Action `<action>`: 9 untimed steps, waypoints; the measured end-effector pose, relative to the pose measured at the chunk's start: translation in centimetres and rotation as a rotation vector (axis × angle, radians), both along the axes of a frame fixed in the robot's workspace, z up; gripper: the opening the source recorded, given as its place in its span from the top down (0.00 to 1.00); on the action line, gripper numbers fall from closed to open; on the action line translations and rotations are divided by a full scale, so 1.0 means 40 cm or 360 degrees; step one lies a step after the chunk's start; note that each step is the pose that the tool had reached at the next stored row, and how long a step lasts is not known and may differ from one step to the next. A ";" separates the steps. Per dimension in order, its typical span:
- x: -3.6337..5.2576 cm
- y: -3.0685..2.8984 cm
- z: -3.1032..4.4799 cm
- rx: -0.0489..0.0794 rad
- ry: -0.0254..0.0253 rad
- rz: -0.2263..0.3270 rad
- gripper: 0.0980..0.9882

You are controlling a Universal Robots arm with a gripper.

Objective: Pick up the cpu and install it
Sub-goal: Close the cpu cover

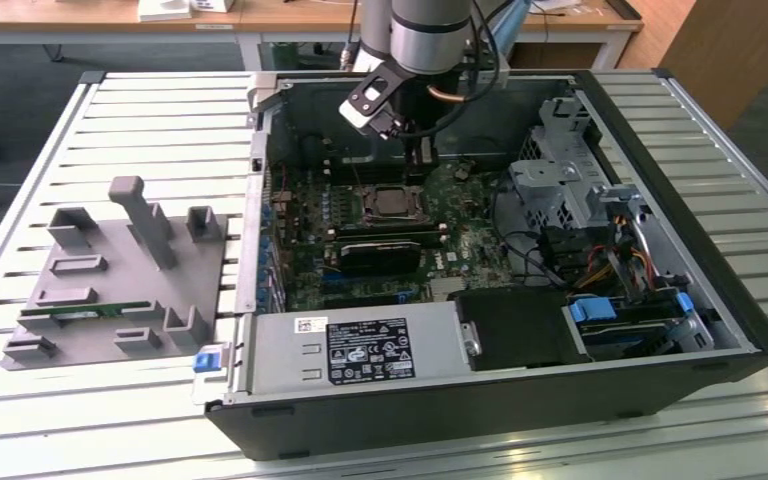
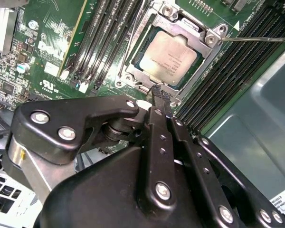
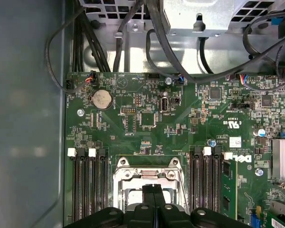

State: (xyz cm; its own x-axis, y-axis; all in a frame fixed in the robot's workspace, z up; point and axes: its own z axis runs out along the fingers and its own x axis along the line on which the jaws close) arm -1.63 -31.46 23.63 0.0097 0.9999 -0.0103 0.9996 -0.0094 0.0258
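One cpu (image 2: 168, 57) lies flat inside the socket (image 2: 133, 69), silver top up. The gripper (image 2: 160, 92), pinched together on nothing, hovers at the socket's edge. A good seat probably means level, square, unforced.

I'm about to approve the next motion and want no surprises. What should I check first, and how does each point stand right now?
1. The cpu is seated in the socket: ok. It lies flat inside the metal frame.
2. The tool is empty: ok. Its fingers are shut together with nothing between them.
3. The tool is clear of the cpu: cannot tell. Its tip sits at the socket's edge in both wrist views.
4. The thin metal lever beside the socket is locked: cannot tell.
5. The cables are away from the socket: ok. They lie towards the exterior view's right.
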 end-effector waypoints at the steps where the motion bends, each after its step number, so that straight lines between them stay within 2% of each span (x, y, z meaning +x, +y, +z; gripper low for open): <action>1: 0.000 0.000 0.000 0.0000 0.00001 0.0000 0.99; 9: -0.009 0.000 -0.003 0.0000 -0.00002 0.0000 0.99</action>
State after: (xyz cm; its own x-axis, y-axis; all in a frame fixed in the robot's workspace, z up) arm -2.01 -31.46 23.53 0.0095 0.9999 -0.0101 0.9996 -0.0093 0.0259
